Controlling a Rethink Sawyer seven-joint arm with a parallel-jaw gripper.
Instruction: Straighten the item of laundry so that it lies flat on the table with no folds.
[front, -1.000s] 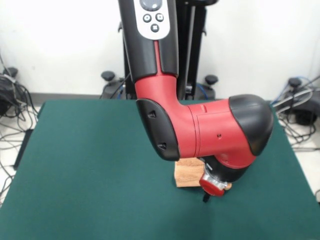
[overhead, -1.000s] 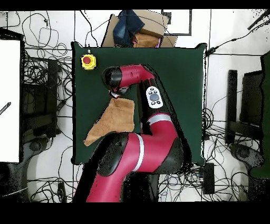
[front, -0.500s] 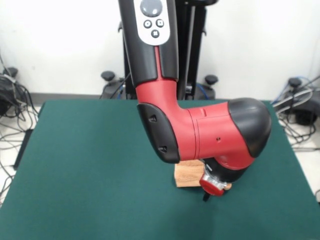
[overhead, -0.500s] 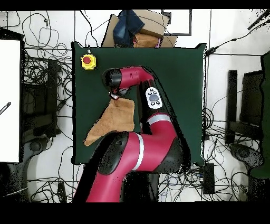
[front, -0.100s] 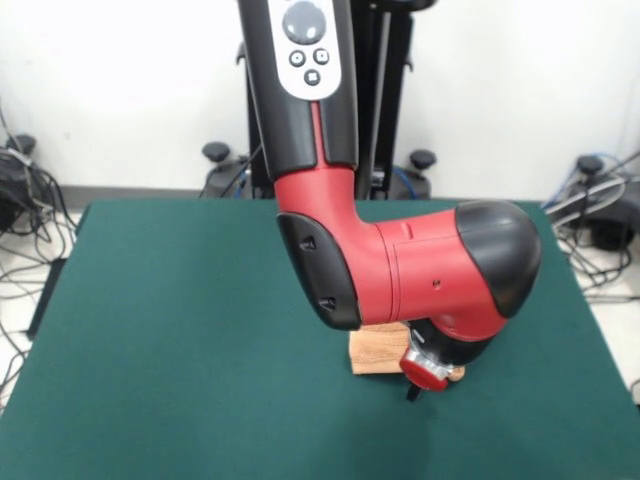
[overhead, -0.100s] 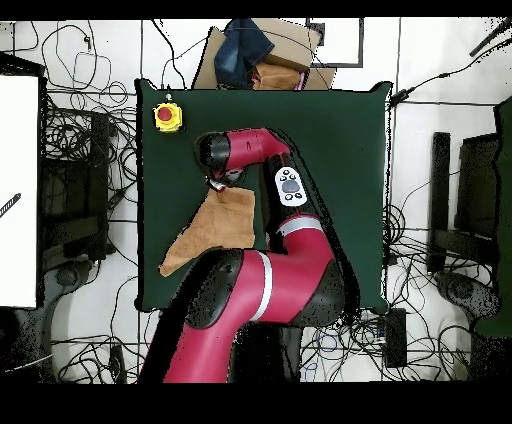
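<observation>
The item of laundry (front, -0.100s: 372, 352), a peach-orange towel, lies on the dark green table (front, -0.100s: 150, 300) and is mostly hidden behind my red and black wrist in the front view. From above, the towel (overhead, -0.100s: 218, 226) spreads as a slanted shape with one corner reaching the table's (overhead, -0.100s: 340, 150) left edge and its top edge under my wrist. My gripper (front, -0.100s: 411, 393) shows only a dark tip below the wrist, at the towel's near right corner. In the overhead view the gripper (overhead, -0.100s: 216, 182) sits at the towel's upper left corner. It is open and does not hold the cloth.
A yellow box with a red button (overhead, -0.100s: 167, 116) stands at one table corner. A cardboard box with dark cloth (overhead, -0.100s: 260, 55) sits beyond the table's edge. Cables cover the floor around the table. My arm's bulky elbow (overhead, -0.100s: 265, 290) overhangs the table's base side.
My arm has shifted slightly, the wrist edging a little sideways over the towel's corner. The towel's outline looks the same.
</observation>
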